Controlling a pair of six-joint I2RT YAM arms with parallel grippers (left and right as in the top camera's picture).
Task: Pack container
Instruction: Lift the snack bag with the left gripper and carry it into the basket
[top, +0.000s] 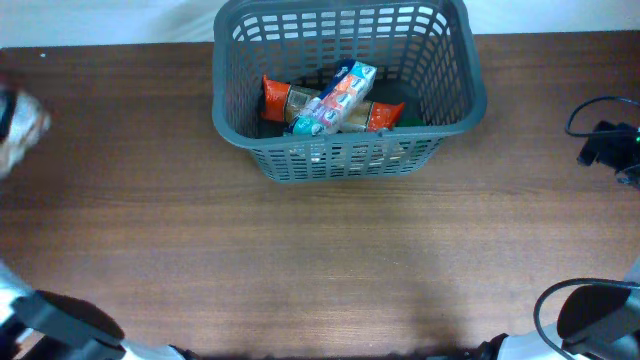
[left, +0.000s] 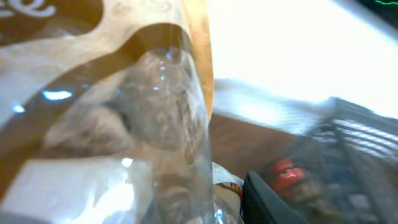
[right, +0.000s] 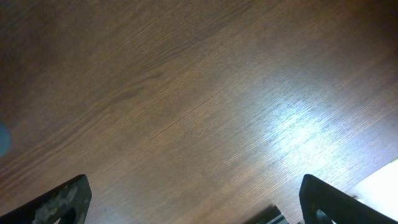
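Two packets at least lie in the container (top: 340, 162), the first speaker notes; how far along is the packing?

Partway, the second judges. The container stands at the upper middle of the overhead frame, on the tabletop (top: 320, 270), with an orange-brown packet (top: 283, 100) lying under a teal-and-white packet (top: 340, 92).

And what is left to do?

A clear bag (left: 124, 118) of brownish lumps fills the left wrist view, right up against the left jaws. Overhead it shows as a blur at the far left edge, well apart from the container, so it is not yet packed.

Are those jaws clamped on it?

They are, though only one dark finger (left: 267, 199) shows beside the bag. The right jaws stand wide apart and empty over bare wood.
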